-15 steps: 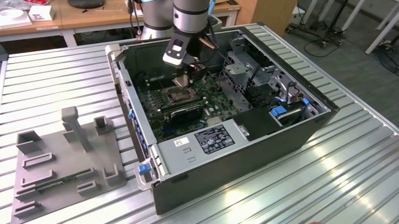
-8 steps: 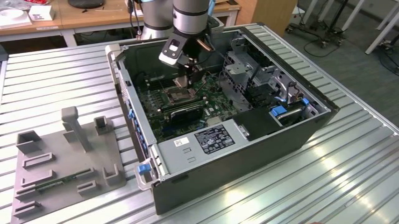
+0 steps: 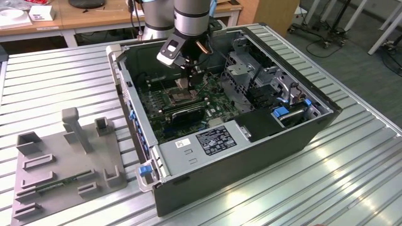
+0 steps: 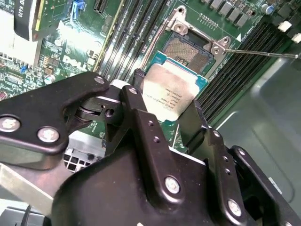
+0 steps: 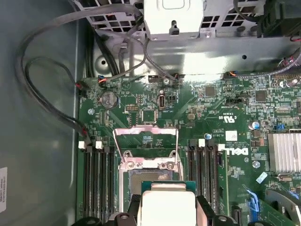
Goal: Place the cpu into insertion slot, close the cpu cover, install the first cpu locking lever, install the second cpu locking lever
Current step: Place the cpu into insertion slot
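The claw (image 4: 165, 101) is closed on the cpu (image 4: 171, 89), pinching two opposite edges, and hovers close over the insertion slot (image 4: 188, 49). The cpu cover (image 5: 146, 129) stands open. The cpu looks light, stiff and probably delicate, so the edges seem the right hold.

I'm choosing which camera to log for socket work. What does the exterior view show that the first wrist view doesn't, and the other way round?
The exterior view adds the whole computer case on the slatted table, a grey fixture tray at the exterior view's left, and the arm reaching into the case. The first wrist view adds the cpu cover raised open, a coin battery and looping cables. Both show the gripper holding the cpu close over the insertion slot on the green motherboard, not yet seated.
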### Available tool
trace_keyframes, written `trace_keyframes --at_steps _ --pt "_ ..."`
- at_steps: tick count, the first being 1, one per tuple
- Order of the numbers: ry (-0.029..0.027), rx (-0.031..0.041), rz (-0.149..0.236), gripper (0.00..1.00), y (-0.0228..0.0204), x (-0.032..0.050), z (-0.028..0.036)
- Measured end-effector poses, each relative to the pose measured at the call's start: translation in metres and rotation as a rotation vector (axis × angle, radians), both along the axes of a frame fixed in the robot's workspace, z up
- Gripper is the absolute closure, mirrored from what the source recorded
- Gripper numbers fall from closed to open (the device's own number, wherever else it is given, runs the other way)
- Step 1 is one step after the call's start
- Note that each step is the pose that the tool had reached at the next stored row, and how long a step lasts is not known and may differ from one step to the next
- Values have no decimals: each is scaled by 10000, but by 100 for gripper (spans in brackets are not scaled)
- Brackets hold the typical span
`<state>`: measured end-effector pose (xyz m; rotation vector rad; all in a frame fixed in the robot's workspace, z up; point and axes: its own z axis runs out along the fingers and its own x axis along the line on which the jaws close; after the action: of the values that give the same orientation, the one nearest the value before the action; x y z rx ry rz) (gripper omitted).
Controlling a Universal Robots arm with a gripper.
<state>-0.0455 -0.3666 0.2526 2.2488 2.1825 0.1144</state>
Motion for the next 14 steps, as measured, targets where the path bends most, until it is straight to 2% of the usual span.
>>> trace_keyframes --at_steps 7,14 --pt "-2 4 -4 46 1 0 -2" --pt "-1 4 -4 46 28 0 -7"
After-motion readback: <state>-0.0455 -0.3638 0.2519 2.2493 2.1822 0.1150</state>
